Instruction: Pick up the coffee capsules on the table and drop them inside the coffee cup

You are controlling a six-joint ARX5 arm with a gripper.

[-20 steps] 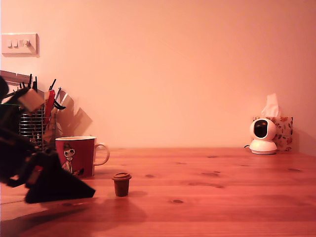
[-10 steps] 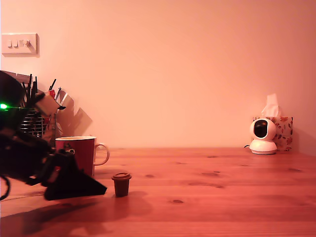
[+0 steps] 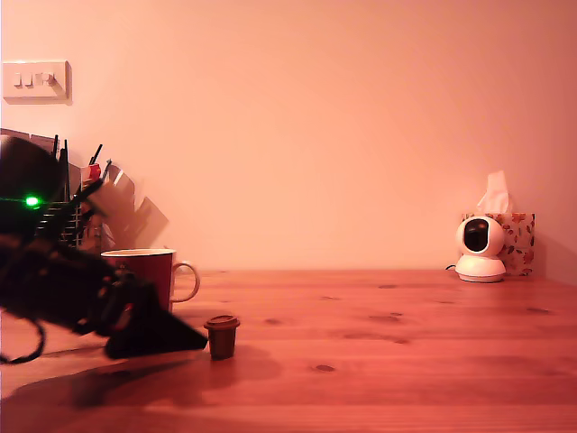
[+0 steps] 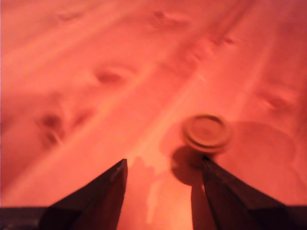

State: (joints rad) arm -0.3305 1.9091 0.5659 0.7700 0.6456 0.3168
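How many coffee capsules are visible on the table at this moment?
1. The coffee capsule stands upright on the table, in front of the red mug, just ahead of the open gripper. Any inside the mug would be hidden.

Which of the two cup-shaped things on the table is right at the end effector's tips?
The small dark brown coffee capsule, standing upright just off the end effector tips. The taller red coffee cup with the pale handle stands farther back, partly behind the arm.

Knotty grained wood table (image 3: pixel 406 361), glossy ceramic cup (image 3: pixel 153 271)
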